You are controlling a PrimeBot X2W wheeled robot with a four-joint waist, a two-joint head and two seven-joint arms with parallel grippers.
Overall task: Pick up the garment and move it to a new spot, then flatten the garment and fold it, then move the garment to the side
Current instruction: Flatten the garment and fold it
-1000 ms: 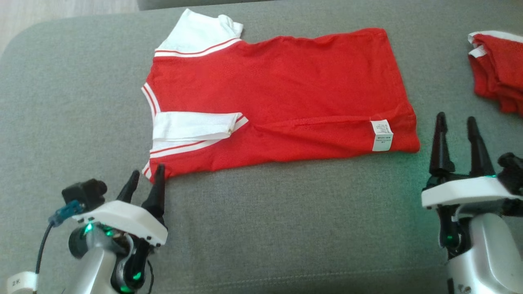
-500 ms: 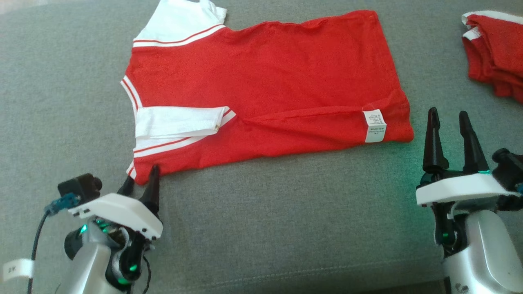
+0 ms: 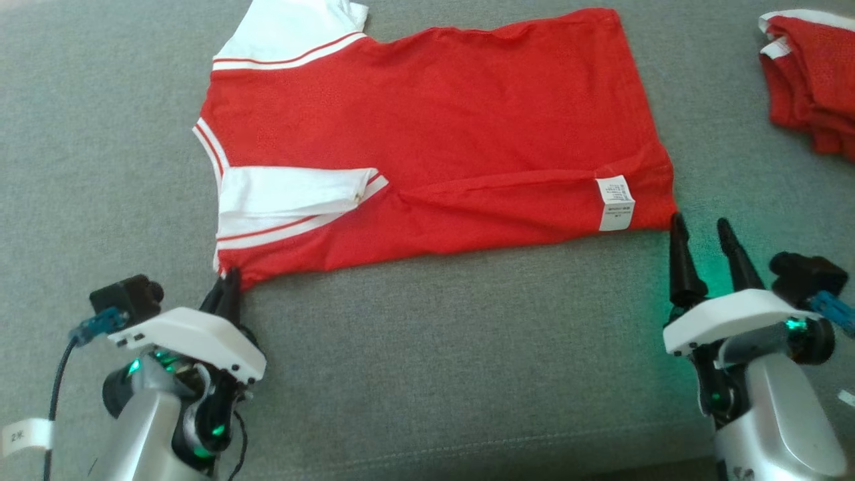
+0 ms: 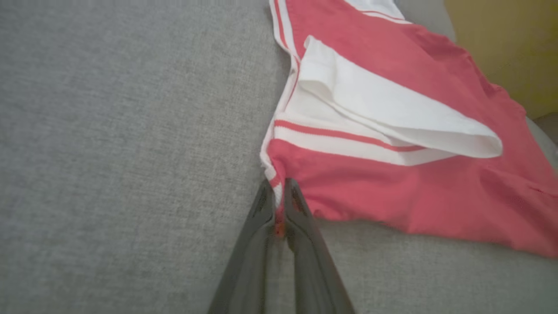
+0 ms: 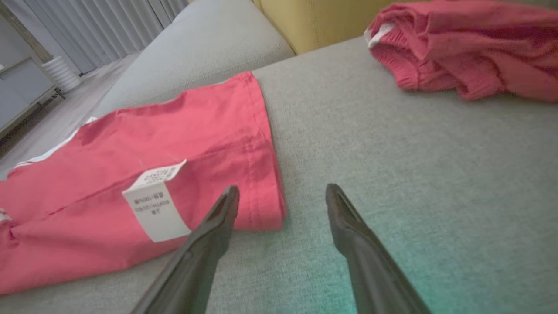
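Note:
The garment [image 3: 434,127] is a red shirt with white, red-striped sleeves, spread flat on the grey sofa cushion [image 3: 434,367]. My left gripper [image 3: 227,284] is shut on its near left corner, just below the folded-in white sleeve [image 3: 294,190]. In the left wrist view the fingers pinch red fabric at the corner of the garment [image 4: 392,183], at my left gripper [image 4: 277,187]. My right gripper [image 3: 700,224] stands open at the near right hem corner. In the right wrist view the left finger of my right gripper [image 5: 282,189] overlaps the hem of the garment [image 5: 130,148].
A second red garment [image 3: 811,73] lies crumpled at the far right, also the red garment [image 5: 471,48] in the right wrist view. A white care label [image 3: 614,202] sits near the hem. A yellow backrest [image 5: 305,22] rises behind the cushion. The floor [image 5: 65,100] lies beyond the cushion's edge.
My left gripper has shut on the garment's near left corner. My right gripper has moved down to the hem corner, still open. The head camera has shifted.

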